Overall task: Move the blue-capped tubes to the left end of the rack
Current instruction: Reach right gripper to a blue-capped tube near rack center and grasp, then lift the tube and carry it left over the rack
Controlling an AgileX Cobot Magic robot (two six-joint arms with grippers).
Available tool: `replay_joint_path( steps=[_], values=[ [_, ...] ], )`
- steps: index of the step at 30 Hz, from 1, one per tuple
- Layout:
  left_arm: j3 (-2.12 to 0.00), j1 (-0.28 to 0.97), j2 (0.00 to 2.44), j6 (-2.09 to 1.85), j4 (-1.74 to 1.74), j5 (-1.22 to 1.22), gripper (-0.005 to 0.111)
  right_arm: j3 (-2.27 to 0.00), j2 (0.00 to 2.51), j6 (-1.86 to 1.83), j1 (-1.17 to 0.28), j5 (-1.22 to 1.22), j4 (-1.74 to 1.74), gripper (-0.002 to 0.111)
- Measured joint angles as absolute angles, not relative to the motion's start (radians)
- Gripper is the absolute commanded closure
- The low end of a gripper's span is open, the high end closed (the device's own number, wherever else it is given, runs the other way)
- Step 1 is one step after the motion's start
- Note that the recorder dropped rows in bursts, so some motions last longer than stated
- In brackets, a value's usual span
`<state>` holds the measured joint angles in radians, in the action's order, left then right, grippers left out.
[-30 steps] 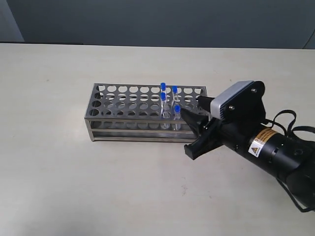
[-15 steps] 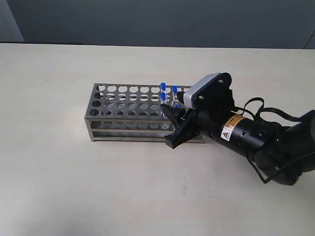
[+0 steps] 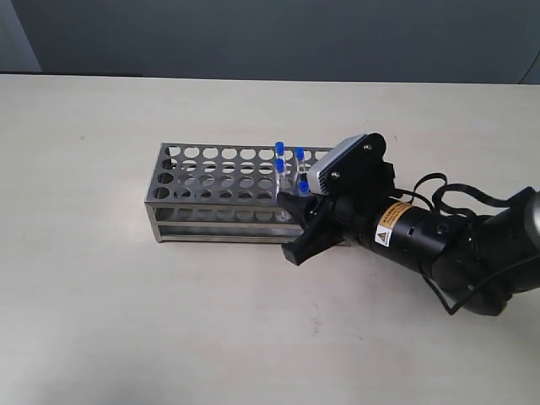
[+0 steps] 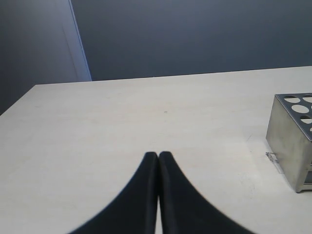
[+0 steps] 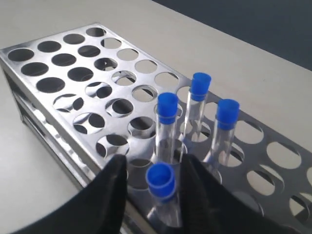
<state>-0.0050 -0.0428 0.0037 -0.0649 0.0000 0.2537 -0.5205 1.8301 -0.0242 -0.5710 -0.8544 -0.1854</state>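
The shiny metal rack (image 3: 221,180) lies along the table. Several blue-capped tubes stand in its right half: two at the back (image 3: 279,148) (image 3: 299,153), one in the middle (image 3: 279,166) and one at the front (image 3: 303,186). My right gripper (image 3: 300,224) is open at the rack's front right. In the right wrist view its gripper (image 5: 156,163) straddles the nearest tube (image 5: 161,183), with a gap on each side; the other tubes (image 5: 167,105) (image 5: 200,85) (image 5: 227,113) stand beyond. My left gripper (image 4: 158,154) is shut and empty, off the rack's end (image 4: 287,134).
The right arm's black body and cables (image 3: 456,240) lie over the table right of the rack. The rack's left half (image 5: 58,63) has only empty holes. Bare table (image 3: 110,295) surrounds the rack, and a dark wall stands behind the far edge.
The right arm has swung left and in toward the rack. Its open fingers now stand on either side of the front tube. The tubes and rack have not moved.
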Motion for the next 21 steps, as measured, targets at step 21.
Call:
replay_joint_path(
  steps=[21],
  values=[
    [-0.005,-0.043,0.004,-0.065,0.0,0.254,0.106,-0.522,1.76,-0.023,-0.571,-0.826,-0.161,0.108]
  ],
)
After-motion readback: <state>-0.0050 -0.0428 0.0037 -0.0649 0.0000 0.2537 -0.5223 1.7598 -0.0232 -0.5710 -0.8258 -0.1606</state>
